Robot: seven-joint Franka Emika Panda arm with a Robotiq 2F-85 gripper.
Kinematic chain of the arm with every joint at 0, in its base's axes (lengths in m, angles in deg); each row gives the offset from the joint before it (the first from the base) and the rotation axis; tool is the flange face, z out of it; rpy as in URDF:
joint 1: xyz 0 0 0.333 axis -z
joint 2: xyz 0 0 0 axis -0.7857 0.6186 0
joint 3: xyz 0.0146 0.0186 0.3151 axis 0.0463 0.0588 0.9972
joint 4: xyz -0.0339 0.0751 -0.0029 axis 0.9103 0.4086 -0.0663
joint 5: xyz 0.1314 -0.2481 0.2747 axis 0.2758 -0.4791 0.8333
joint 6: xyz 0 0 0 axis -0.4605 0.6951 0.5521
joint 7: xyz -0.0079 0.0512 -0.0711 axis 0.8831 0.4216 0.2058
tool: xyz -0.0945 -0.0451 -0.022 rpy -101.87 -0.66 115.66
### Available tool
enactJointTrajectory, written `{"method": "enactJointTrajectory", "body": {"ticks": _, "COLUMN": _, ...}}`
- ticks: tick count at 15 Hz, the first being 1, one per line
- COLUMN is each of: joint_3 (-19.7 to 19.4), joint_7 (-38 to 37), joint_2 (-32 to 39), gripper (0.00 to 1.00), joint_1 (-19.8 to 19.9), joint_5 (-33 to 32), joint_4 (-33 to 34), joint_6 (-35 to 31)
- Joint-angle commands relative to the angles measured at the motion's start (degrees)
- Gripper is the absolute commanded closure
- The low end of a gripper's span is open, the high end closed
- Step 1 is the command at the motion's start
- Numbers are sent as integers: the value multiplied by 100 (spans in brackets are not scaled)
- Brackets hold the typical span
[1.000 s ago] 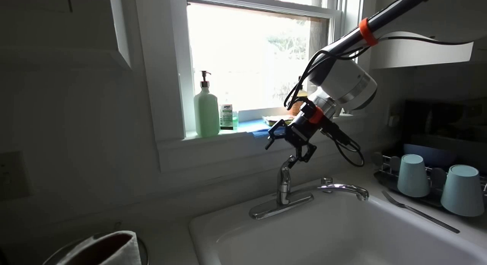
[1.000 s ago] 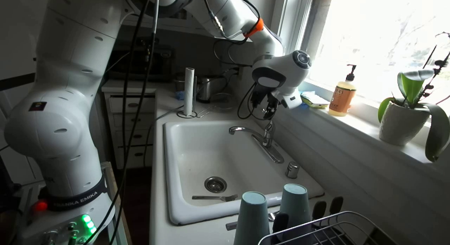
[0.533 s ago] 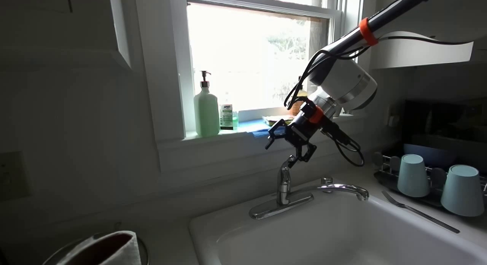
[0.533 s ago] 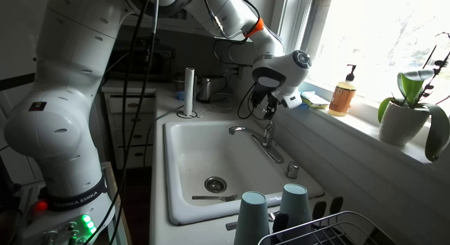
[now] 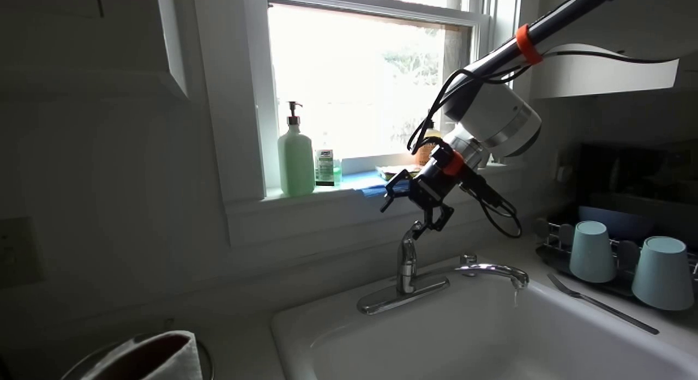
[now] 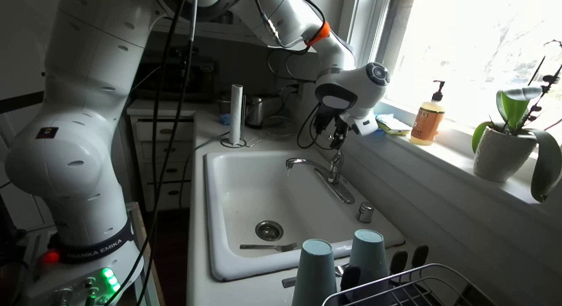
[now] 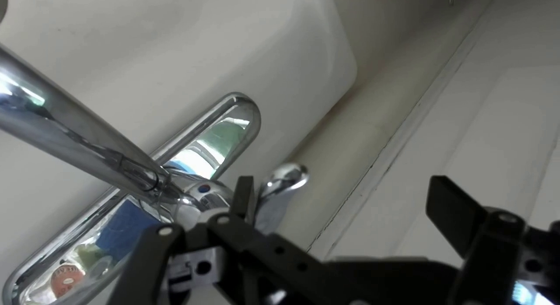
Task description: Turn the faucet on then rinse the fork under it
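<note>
The silver faucet (image 5: 406, 268) stands at the sink's back edge. It also shows in an exterior view (image 6: 335, 169) and in the wrist view (image 7: 83, 121). A thin trickle of water (image 5: 516, 299) falls from its spout tip. My gripper (image 7: 348, 202) is open and empty between its fingers. One finger touches or nearly touches the upright lever handle (image 7: 286, 176); the other stands apart, over the wall side. In both exterior views the gripper (image 5: 402, 222) is at the lever's top. One fork (image 6: 268, 247) lies in the sink near the drain. Another fork (image 5: 605, 310) lies on the counter beside the sink.
Two upturned pale blue cups (image 6: 317, 262) and a dish rack (image 6: 395, 284) stand beside the sink. A green soap bottle (image 5: 296, 162), an orange soap bottle (image 6: 426, 124) and a potted plant (image 6: 505, 152) stand on the windowsill. A paper towel holder (image 6: 236, 115) stands beyond the sink.
Water now trickles from the spout, where none showed before. My arm and gripper have barely moved. The forks have not moved.
</note>
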Motion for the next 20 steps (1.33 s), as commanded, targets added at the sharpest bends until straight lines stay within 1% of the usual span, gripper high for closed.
{"method": "enactJointTrajectory", "body": {"ticks": 1, "joint_3": 4, "joint_7": 121, "joint_2": -98, "gripper": 0, "joint_1": 35, "joint_5": 276, "joint_4": 144, "joint_6": 79}}
{"method": "enactJointTrajectory", "body": {"ticks": 4, "joint_3": -59, "joint_7": -50, "joint_2": -134, "gripper": 0, "joint_1": -28, "joint_5": 80, "joint_4": 110, "joint_6": 112}}
{"method": "enactJointTrajectory", "body": {"ticks": 7, "joint_3": -248, "joint_7": -586, "joint_2": -283, "gripper": 0, "joint_1": -229, "joint_5": -512, "joint_4": -32, "joint_6": -42}}
{"method": "enactJointTrajectory", "body": {"ticks": 9, "joint_3": -375, "joint_7": -1006, "joint_2": -437, "gripper": 0, "joint_1": -345, "joint_5": -1077, "joint_4": -126, "joint_6": -40}}
{"method": "enactJointTrajectory", "body": {"ticks": 12, "joint_3": -587, "joint_7": -1828, "joint_2": -677, "gripper": 0, "joint_1": -507, "joint_5": -2306, "joint_4": -239, "joint_6": 105}}
{"method": "enactJointTrajectory", "body": {"ticks": 15, "joint_3": -694, "joint_7": -2415, "joint_2": -839, "gripper": 0, "joint_1": -535, "joint_5": -3380, "joint_4": -316, "joint_6": 514}}
{"method": "enactJointTrajectory", "body": {"ticks": 17, "joint_3": -738, "joint_7": -2542, "joint_2": -970, "gripper": 0, "joint_1": -541, "joint_5": -3925, "joint_4": -463, "joint_6": 805}}
{"method": "enactJointTrajectory", "body": {"ticks": 20, "joint_3": -757, "joint_7": -2399, "joint_2": -1243, "gripper": 0, "joint_1": -520, "joint_5": -4540, "joint_4": -881, "joint_6": 1101}}
